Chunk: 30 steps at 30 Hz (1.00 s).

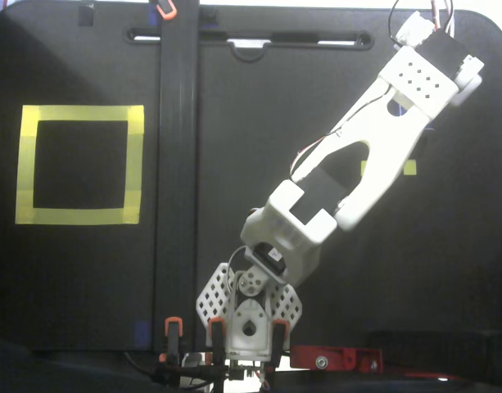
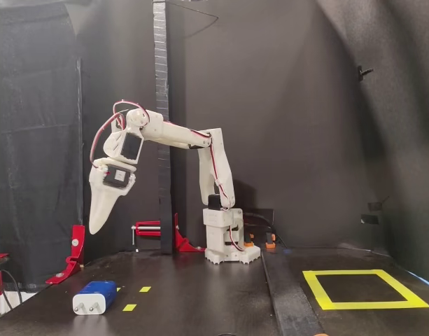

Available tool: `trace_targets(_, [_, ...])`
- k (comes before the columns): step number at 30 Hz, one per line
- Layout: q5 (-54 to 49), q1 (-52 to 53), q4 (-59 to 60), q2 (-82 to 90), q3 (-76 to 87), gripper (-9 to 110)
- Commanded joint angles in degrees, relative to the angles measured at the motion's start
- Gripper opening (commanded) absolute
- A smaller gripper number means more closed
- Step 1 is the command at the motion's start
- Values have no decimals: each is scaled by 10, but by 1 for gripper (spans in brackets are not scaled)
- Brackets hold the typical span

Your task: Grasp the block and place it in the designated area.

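**Arm raised over the block, with open table around it**

In the side-on fixed view your arm's fingers (image 2: 95, 227) hang point-down, well above the block (image 2: 95, 297) and apart from it. They look pressed together into one tapered tip, but the view is too small to be certain. The block lies on its side near the front left edge of the table (image 2: 200, 294). It is a rounded dark-blue body with a white end face, and it sits beside two small yellow markers (image 2: 137, 297). The designated area (image 2: 364, 288) is a square of flat yellow tape on matte black, well apart to the right, with a dark rail between them. In the top-down fixed view the white arm (image 1: 373, 155) covers the block, and the designated area (image 1: 79, 216) sits left, past a dark rail (image 1: 177, 164).
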Motion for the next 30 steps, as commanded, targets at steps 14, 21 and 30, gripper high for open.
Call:
trace_targets(14, [-323, -5, 13, 4, -19, 0])
trace_targets(21, [-395, -6, 20, 3, -19, 0])
trace_targets(30, [-397, -4, 18, -11, -18, 4])
